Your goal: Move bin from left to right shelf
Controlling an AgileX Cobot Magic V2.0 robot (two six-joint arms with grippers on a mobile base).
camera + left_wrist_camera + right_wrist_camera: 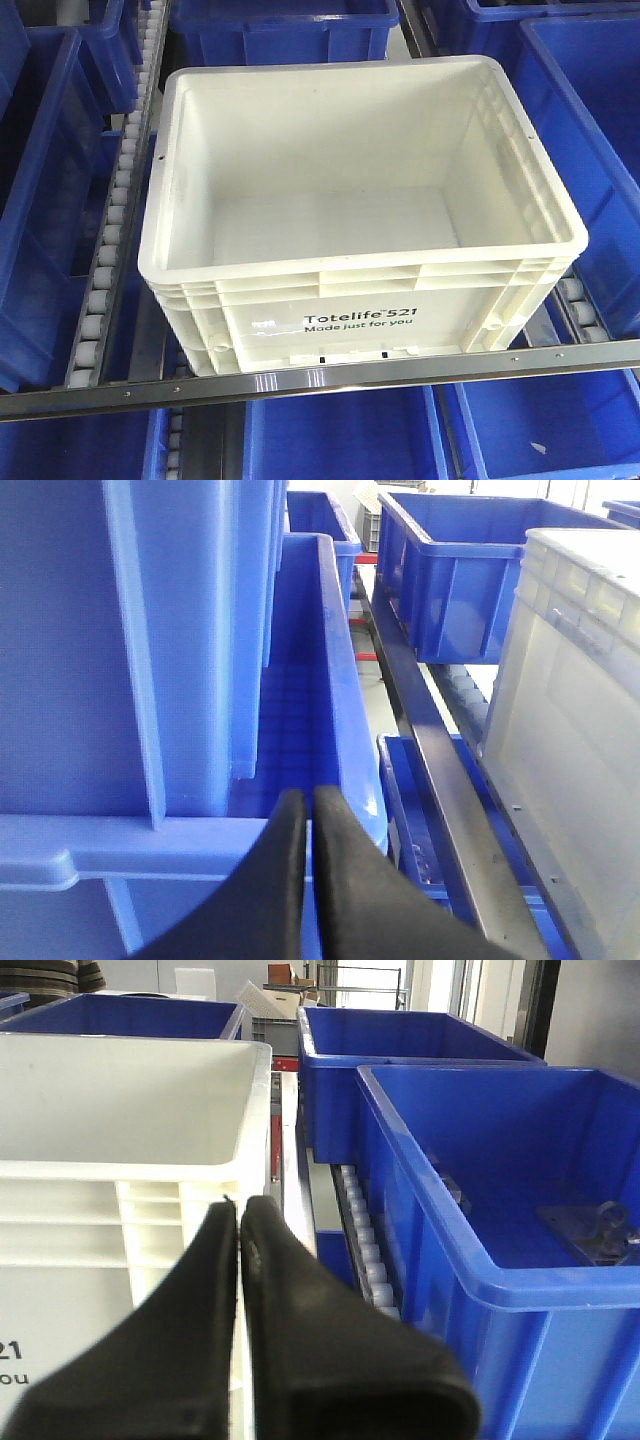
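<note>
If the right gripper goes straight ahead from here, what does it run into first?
Most likely the white bin: the right gripper, fingers shut, points at its near right corner. Depth is unclear, and it could slip past into the gap beside the blue bin.

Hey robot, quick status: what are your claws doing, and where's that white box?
Left gripper shut, empty, beside blue bins. Right gripper shut, empty, at white bin corner. Bin empty, on rollers behind shelf rail. Nothing blocking.

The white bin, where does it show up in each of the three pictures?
Front view: white bin fills the centre, empty, label facing the camera.
Left wrist view: its side wall stands at the right edge.
Right wrist view: it fills the left half.
Shared landmark: the roller track beside it.
</note>
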